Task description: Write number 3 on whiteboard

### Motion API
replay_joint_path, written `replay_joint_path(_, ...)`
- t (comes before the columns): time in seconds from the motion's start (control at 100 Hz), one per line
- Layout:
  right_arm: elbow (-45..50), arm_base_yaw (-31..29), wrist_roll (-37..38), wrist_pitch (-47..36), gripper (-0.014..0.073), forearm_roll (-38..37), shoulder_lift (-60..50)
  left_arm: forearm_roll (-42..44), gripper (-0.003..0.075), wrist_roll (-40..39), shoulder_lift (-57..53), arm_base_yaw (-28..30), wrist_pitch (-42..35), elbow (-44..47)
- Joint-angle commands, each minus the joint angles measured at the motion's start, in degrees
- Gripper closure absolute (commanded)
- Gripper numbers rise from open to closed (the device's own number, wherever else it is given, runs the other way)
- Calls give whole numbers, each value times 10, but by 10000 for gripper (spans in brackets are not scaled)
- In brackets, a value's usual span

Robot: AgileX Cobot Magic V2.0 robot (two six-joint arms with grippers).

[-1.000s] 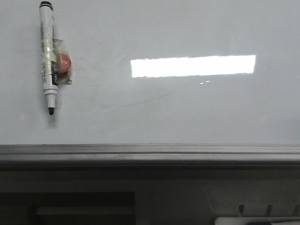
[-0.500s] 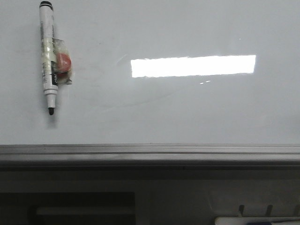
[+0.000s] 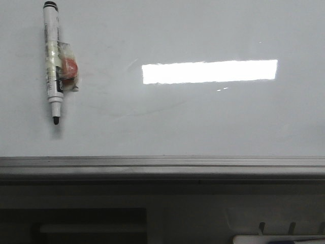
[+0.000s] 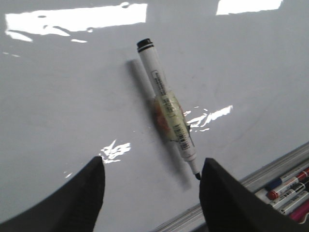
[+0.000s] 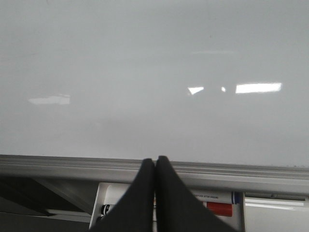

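Observation:
The whiteboard (image 3: 203, 117) fills the front view, with a bright rectangular glare and faint grey smudges. No black number 3 shows on it. A white marker (image 3: 52, 61) with a black cap end hangs tip down at the board's upper left, taped to a red magnet (image 3: 69, 68). It also shows in the left wrist view (image 4: 166, 104). My left gripper (image 4: 150, 171) is open and empty, just short of the marker's tip. My right gripper (image 5: 155, 164) is shut and empty, in front of the board's bottom rail (image 5: 241, 170). Neither gripper shows in the front view.
The grey metal rail (image 3: 162, 168) runs along the board's lower edge. Below it a white tray (image 5: 217, 203) holds several markers, also seen in the left wrist view (image 4: 285, 188).

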Motion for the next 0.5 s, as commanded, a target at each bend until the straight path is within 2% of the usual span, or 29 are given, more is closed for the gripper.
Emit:
replay_joint_path(0.0,-22,-2,-7,-41,654,4,10,-10,331,3,32,-47,-92,-20)
replay_joint_path(0.26,-22,-2,-7,-41,654,4,10,-16,331,3,120,-183,-231,-21)
replay_joint_path(0.4,-22,-2,-7,-41,654,4,10,-84,328,2,174,-227,-281,-21)
replay_joint_path(0.49,-22,-2,-7,-41,654,4,10,-124,286,1,206,-248,-300,-23)
